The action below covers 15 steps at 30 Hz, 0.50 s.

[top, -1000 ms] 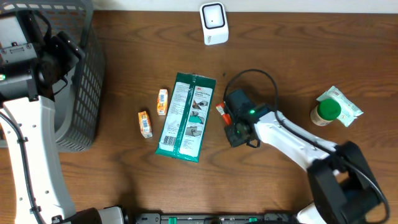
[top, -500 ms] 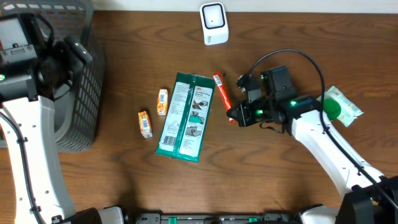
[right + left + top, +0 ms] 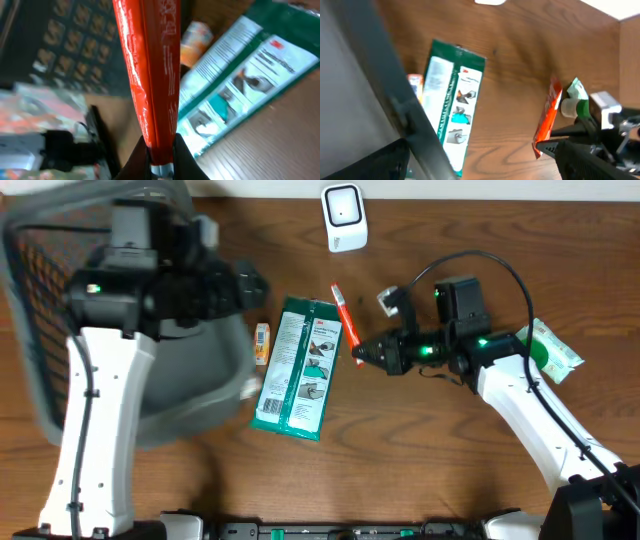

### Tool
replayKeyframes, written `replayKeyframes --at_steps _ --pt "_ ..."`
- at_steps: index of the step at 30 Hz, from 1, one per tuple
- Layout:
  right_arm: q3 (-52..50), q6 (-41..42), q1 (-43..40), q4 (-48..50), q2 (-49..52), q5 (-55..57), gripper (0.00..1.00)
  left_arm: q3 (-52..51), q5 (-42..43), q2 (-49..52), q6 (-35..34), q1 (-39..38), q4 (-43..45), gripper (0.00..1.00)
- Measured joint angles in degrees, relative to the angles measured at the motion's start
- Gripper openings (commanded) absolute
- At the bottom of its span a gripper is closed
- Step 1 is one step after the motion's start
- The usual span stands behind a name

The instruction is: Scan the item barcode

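— Where was the long red plastic packet (image 3: 345, 320) when we looked?

— We saw it in the right claw (image 3: 362, 357). The claw was clenched on one end of it. The rest of the packet stuck out past the fingertips.

— What was near it?

— It was just beside the right edge of the flat green plastic pack (image 3: 298, 367) that lay on the brown wooden counter (image 3: 450, 480). The white box-shaped scanner (image 3: 343, 217) stood at the back of the counter, apart from the packet.

— And the left claw (image 3: 248, 286)?

— It was over by the grey wire-mesh basket (image 3: 35, 300). It was released. We also saw a small orange packet (image 3: 261, 343) between the basket and the green pack.
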Motion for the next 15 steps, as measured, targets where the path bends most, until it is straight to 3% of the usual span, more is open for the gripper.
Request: replayKeyframes --at_steps 8,13,14,15 --pt "0.0 5.0 -0.2 1.2 0.0 -3.3 0.01 -0.1 -18.2 0.0 -2.2 1.3 -0.2 0.93" --pt "0.0 5.3 -0.2 1.2 0.0 -3.2 0.01 0.1 -21.1 0.0 -2.2 6.4 2.6 0.93" --pt "0.0 5.3 -0.2 1.2 0.0 -3.2 0.01 0.6 -20.1 -0.1 -2.2 7.4 3.1 0.89" --pt "0.0 5.3 -0.3 1.2 0.0 -3.2 0.01 1.2 -18.9 -0.4 -2.3 8.1 4.1 0.45"
